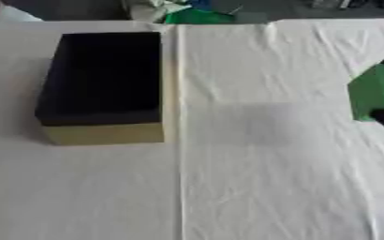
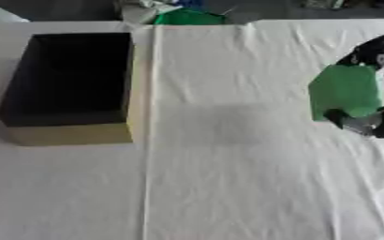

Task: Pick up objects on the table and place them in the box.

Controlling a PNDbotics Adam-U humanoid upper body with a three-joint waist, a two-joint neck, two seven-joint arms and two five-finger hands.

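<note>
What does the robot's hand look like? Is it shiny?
Only the right hand shows, at the right edge. It looks mostly black, with rounded, chunky fingers and a paler grey, slightly shiny part near the lower fingertip. No cables or markings can be made out. The left hand is out of view.

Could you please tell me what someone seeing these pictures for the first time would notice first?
The eye likely lands first on the green object at the right edge, bright against the white tablecloth, with the robot's right hand curled around it. Next comes the open box at the upper left, dark inside with tan outer walls; nothing can be made out within it.
</note>
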